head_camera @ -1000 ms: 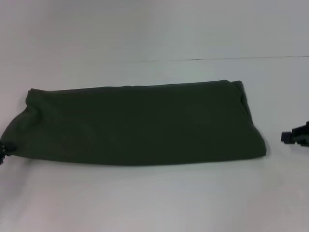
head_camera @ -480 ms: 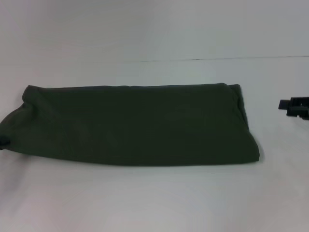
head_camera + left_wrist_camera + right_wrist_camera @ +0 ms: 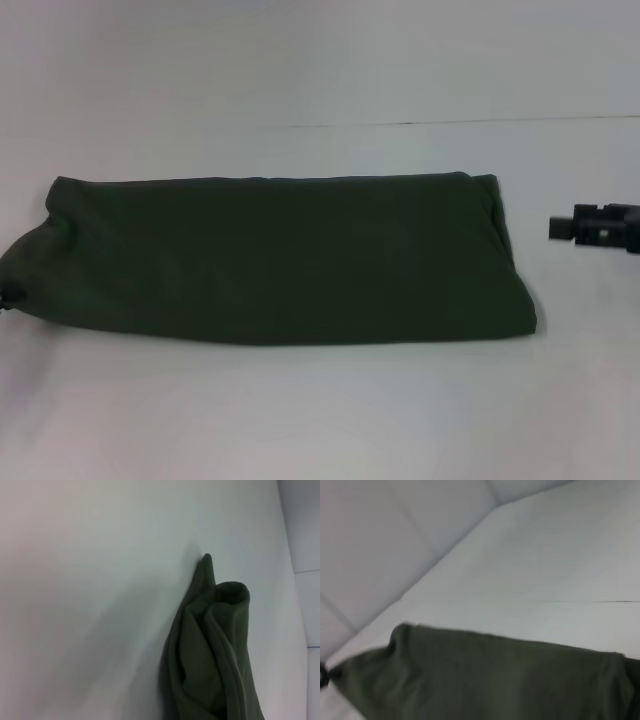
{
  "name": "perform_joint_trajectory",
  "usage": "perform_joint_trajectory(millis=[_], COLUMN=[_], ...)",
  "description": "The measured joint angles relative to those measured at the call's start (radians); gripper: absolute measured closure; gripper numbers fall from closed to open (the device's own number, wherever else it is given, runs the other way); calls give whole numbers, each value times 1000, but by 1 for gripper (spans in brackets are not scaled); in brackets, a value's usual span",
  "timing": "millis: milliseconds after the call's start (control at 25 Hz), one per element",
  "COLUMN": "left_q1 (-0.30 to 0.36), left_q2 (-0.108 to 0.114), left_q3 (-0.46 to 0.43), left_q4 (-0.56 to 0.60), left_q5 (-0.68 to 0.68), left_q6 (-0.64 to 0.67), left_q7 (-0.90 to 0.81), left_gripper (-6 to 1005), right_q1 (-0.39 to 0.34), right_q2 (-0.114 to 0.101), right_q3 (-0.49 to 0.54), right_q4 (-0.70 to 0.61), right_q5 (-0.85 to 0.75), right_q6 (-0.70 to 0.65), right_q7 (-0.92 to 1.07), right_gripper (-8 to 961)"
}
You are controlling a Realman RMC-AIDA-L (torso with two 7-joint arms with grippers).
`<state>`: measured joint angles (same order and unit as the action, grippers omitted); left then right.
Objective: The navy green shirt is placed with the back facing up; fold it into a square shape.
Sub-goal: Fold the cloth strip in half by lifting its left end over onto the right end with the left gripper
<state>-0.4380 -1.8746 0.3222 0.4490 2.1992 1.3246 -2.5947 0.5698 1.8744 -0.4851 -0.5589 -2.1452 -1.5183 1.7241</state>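
Navy green shirt (image 3: 275, 258) lies folded into a long flat band across the white table (image 3: 320, 410), long axis running left to right. Fabric is soft, matte, plain dark olive, no print. Far edge is fairly straight, near edge bows slightly, and the right end shows a stacked layer edge. The left end bunches to a pinched corner; left wrist view shows that end of the shirt (image 3: 212, 645) as rolled, creased folds tapering to a point. Left gripper (image 3: 8, 297) is only a black sliver touching the shirt's left corner, can't tell its finger state. Right gripper (image 3: 590, 227) hovers apart from the shirt's right end, off the cloth, finger state not readable. Table is smooth white with a thin dark seam beyond the shirt's far edge.
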Motion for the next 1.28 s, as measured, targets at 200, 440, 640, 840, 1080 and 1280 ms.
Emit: perform_joint_trajectory(millis=[200,440,640,840,1080,1280], left_q1=[-1,-2,3,5,5,6], left_q2=[-9,-14,-14,-14,-14,-20], left_q3=[0,0,-2,-2,-2,-2], left_q4=[0,-1,-1,-1,-1,-1], left_q5=[-5,-6,-6,-7,-8,-8], left_q6=[-2,-17,-23,-29,-32,-37], left_q7=[13,29,29,35,61,84], left_gripper=[964,962,961,959,958,956], right_q1=[-10,-30,-30,-30,-30,-31], right_q2=[10,78,81,79,82,82], right_q3=[-15,-28,-26,-22,-25,-23], right_q4=[-9,-110,-113,-107,-105,-104], right_q5=[2,2,4,5,4,5], right_q6=[-72,-96,-107,-105,-98,-97], right_q7=[-200,-294,-298,-299,-300,-302], right_gripper=[98,30,29,29,30,30])
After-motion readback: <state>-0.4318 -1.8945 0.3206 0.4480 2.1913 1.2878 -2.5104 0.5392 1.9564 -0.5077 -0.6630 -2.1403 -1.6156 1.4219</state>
